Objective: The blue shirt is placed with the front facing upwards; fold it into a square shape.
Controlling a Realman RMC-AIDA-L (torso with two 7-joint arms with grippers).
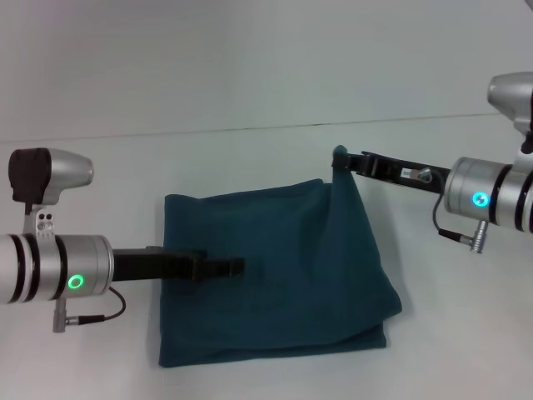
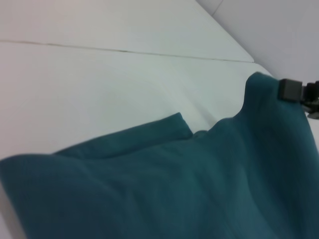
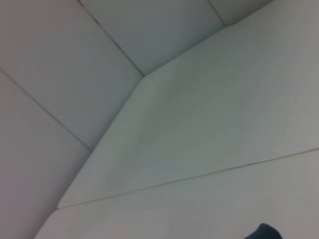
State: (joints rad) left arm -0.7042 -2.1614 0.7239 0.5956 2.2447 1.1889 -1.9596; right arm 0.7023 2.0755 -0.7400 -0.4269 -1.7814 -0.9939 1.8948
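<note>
White table (image 1: pixel 250 83) bears the folded blue shirt (image 1: pixel 275 292), corner pinched in right gripper (image 1: pixel 340 158) jaws.

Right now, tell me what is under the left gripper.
Under the left gripper lies the folded blue shirt, plain teal side up on the white table. The right gripper lifts its far corner. Anything beneath the cloth is covered.

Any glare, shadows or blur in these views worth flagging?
Head view: even, diffuse light, no glare on the white table, faint shadow beside the folded teal-blue cotton shirt. Left wrist view: near cloth soft, right pincer blurred. Right wrist view: mostly bare table, only a shirt sliver at the edge.
</note>
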